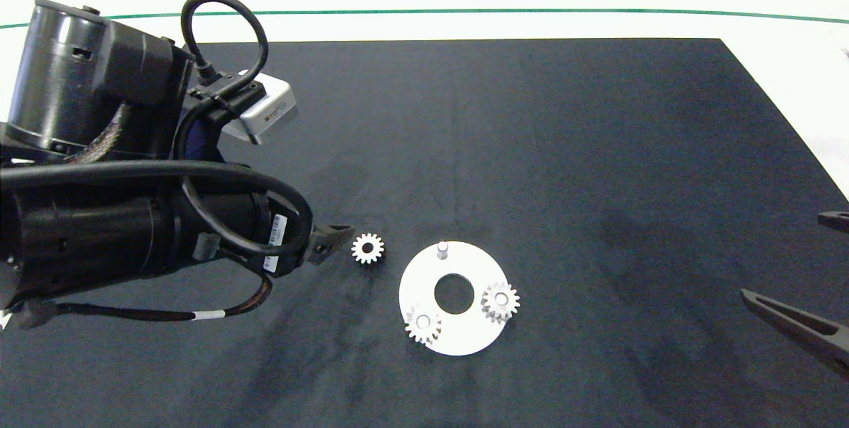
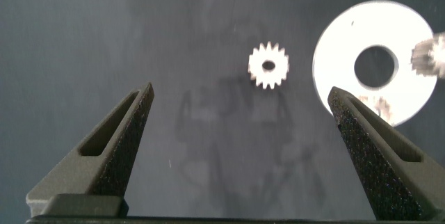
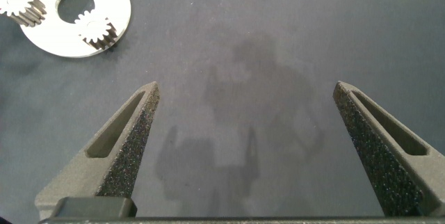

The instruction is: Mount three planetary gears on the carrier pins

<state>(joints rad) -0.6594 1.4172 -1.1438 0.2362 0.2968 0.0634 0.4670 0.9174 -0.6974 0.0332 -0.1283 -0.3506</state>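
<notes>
The white carrier disc (image 1: pixel 464 336) lies on the black mat, front of centre. Two planetary gears sit on carrier pins: one at the front left (image 1: pixel 423 324), one at the right (image 1: pixel 500 300). The rear pin (image 1: pixel 442 250) stands bare. A third gear (image 1: pixel 368 248) lies flat on the mat, just left of the disc. My left gripper (image 1: pixel 331 242) hovers right beside it, open and holding nothing; its wrist view shows that gear (image 2: pixel 268 65) beyond the spread fingers (image 2: pixel 125 140), with the disc (image 2: pixel 334 57) alongside. My right gripper (image 1: pixel 781 255) stays open at the right edge.
The black mat (image 1: pixel 564 149) covers most of the white table, with a green line across the far side. The left arm's bulk and cables (image 1: pixel 132 215) fill the left of the head view. The right wrist view shows the disc (image 3: pixel 118 1) far from its fingers.
</notes>
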